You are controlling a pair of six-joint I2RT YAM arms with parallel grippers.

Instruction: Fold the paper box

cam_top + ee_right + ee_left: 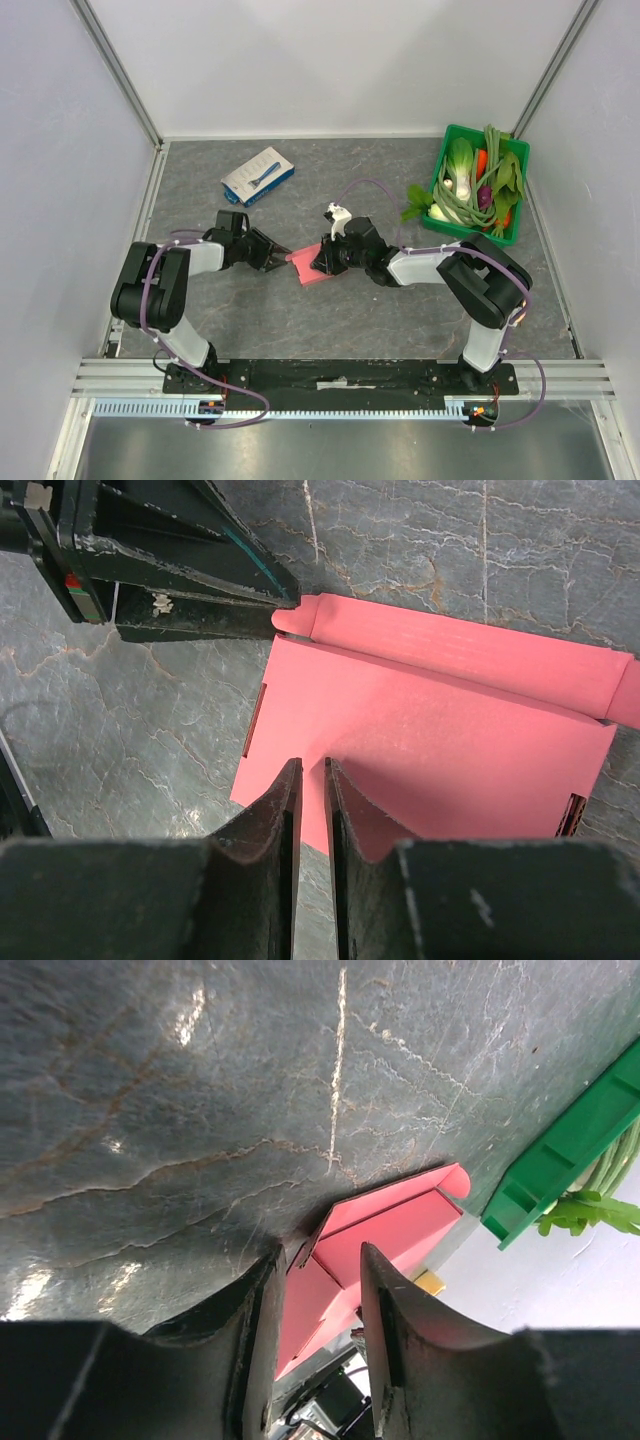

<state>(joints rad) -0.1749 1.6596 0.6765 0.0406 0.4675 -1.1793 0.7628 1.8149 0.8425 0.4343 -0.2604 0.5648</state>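
Note:
The pink paper box [305, 267] lies flat on the grey table between my two grippers. Seen from the right wrist, the box [430, 750] has its far long flap folded up. My left gripper [277, 258] comes in low from the left. Its jaws [320, 1252] stand apart around the flap's left corner, with the pink card [390, 1230] between them. In the right wrist view the left gripper's tips [283, 615] sit at that corner. My right gripper [323, 259] slants in from the right over the box. Its fingers [312, 763] are a narrow slit apart with nothing visibly between them.
A white-and-blue box [258, 176] lies at the back left. A green crate [455, 131] of vegetables stands at the back right, also seen from the left wrist as a green crate [570, 1150]. Enclosure walls close in the left, right and back.

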